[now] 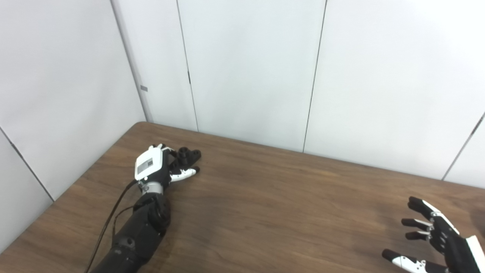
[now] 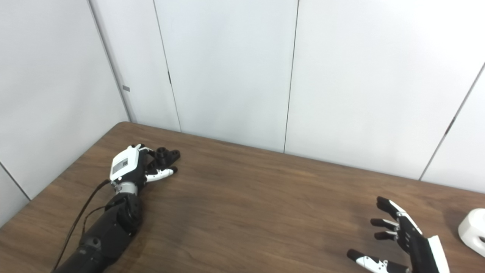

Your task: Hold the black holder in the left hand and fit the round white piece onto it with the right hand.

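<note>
The black holder (image 1: 188, 154) rests on the brown table (image 1: 265, 197) at the far left, near the wall. My left hand (image 1: 157, 167) lies right against it, fingers reaching along its left side and the thumb stretched out just below it, not closed around it. The round white piece (image 2: 473, 230) sits at the table's right edge and appears only in the right eye view. My right hand (image 2: 403, 239) hovers open at the lower right, fingers spread, a short way left of the white piece and not touching it.
White wall panels (image 1: 246, 68) stand close behind the table's far edge and along its left side. A black cable (image 1: 110, 223) runs along my left forearm. Brown tabletop stretches between the two hands.
</note>
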